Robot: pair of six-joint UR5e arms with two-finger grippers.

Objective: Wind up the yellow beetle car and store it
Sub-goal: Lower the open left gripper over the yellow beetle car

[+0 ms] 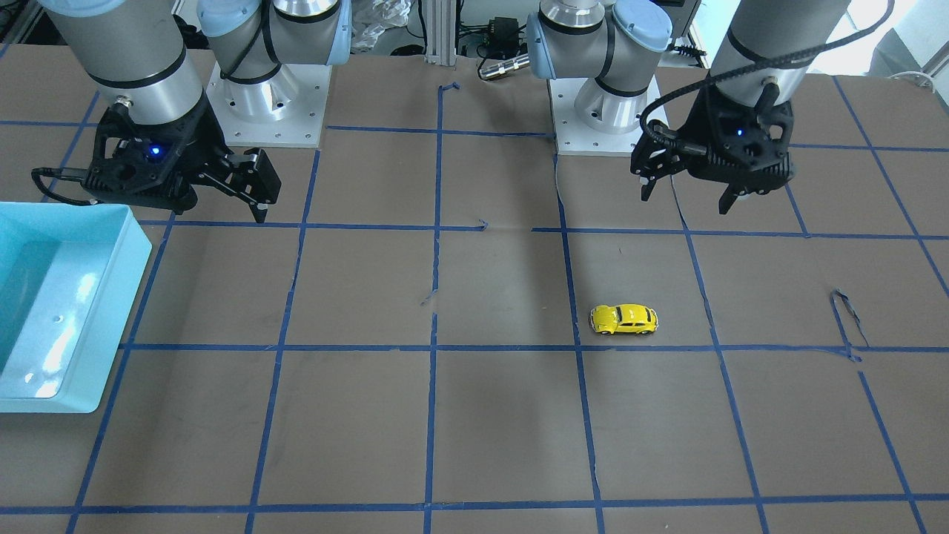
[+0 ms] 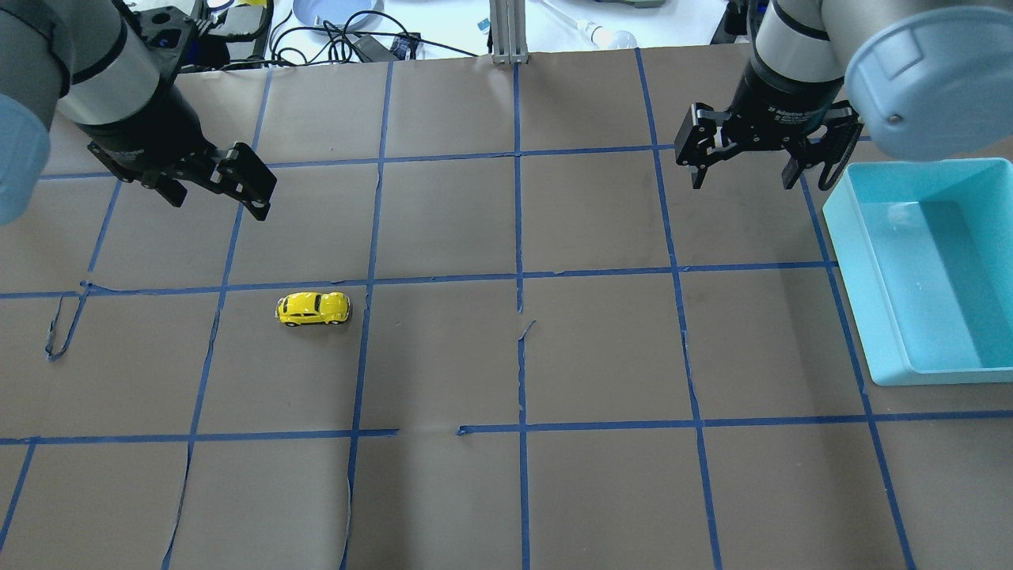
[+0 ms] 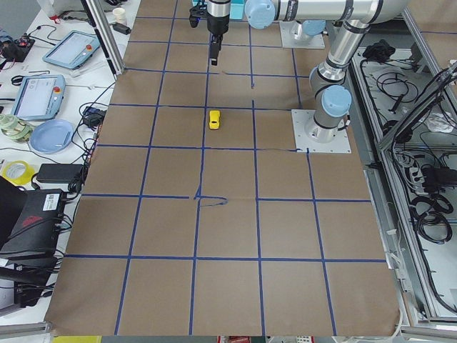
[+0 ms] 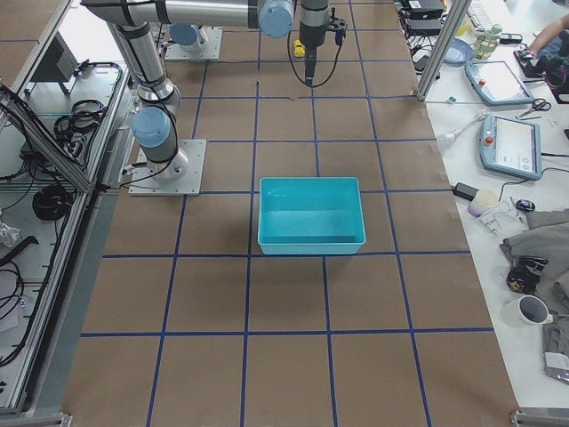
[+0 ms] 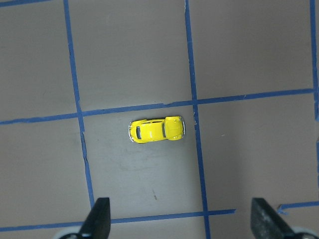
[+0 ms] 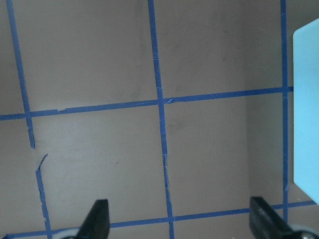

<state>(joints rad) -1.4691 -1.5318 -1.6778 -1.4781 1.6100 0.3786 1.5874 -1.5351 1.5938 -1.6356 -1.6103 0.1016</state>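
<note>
On the left, the left gripper (image 2: 215, 194) hangs above the brown table (image 2: 601, 348), its fingers spread wide and holding nothing; in its wrist view both fingertips (image 5: 99, 219) stand far apart at the lower edge. The yellow beetle car (image 2: 313, 309) sits on its wheels on the left half of the table, apart from that gripper and touched by neither; it lies lengthwise from left to right inside one square of the blue tape grid (image 2: 518, 237), just beside the line on its right and near the line on its far side. From the front it shows as a small yellow shape (image 1: 624, 319) just above a tape line. Further right, the right gripper (image 2: 744, 180) also hangs above the table with fingers wide and nothing between them; it is well apart from the car. At the right edge stands a turquoise bin (image 2: 926, 165), open side up, with the right gripper just beside its far left corner.
</note>
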